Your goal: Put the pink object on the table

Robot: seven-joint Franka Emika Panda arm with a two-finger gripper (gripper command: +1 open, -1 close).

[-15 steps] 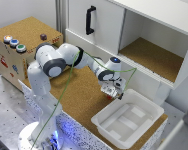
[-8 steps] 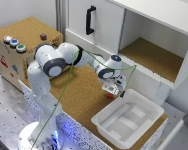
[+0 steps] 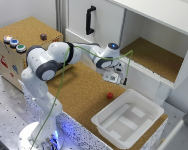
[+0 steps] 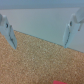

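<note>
Since the earlier frames, the arm's two-fingered gripper (image 3: 115, 79) has risen from the speckled cork-brown table (image 3: 79, 92), leaving the tiny reddish-pink blocky object (image 3: 109, 95) on it near the white plastic tub (image 3: 129, 122). Wrist view: gripper (image 4: 40, 31) fingers spread apart, holding nothing; the pink object (image 4: 60, 81) lies on cork.

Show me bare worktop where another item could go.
Free: the cork table between the arm's base and the pink object. Crowded: the end by the white tub, and under the open gripper beside the cabinet.
</note>
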